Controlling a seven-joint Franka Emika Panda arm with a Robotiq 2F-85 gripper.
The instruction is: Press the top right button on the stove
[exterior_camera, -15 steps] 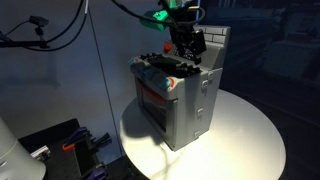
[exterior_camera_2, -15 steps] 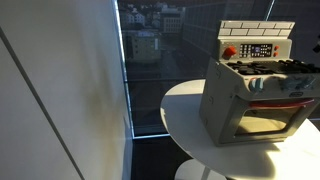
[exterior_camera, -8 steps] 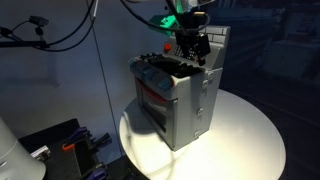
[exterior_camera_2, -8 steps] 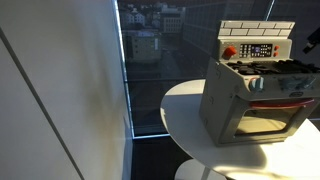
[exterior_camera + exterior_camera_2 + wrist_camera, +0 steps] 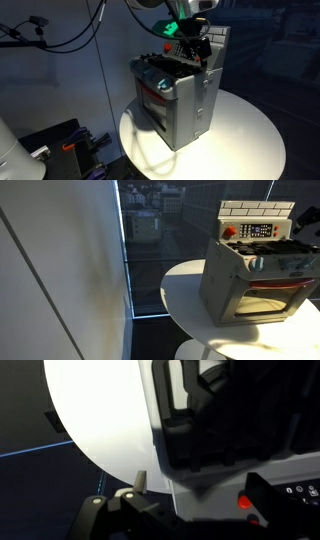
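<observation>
The grey toy stove (image 5: 178,98) stands on a round white table (image 5: 245,135) and shows in both exterior views (image 5: 250,275). Its white back panel (image 5: 257,220) carries a dark control strip with a red button (image 5: 229,232) at one end. My gripper (image 5: 193,47) hangs over the black burners, close to the back panel, and enters an exterior view at the right edge (image 5: 306,220). In the wrist view its two fingers (image 5: 200,488) stand wide apart with nothing between them, over the stove's top edge, and a red button (image 5: 245,502) shows next to one finger.
The table edge (image 5: 185,280) drops off close around the stove. A dark window (image 5: 150,240) and a pale wall (image 5: 60,270) lie beyond. Cables (image 5: 70,35) and dark equipment (image 5: 60,145) sit beside the table.
My gripper has shifted along the stove top toward the back panel and still shows at the right edge of an exterior view. The stove has not moved.
</observation>
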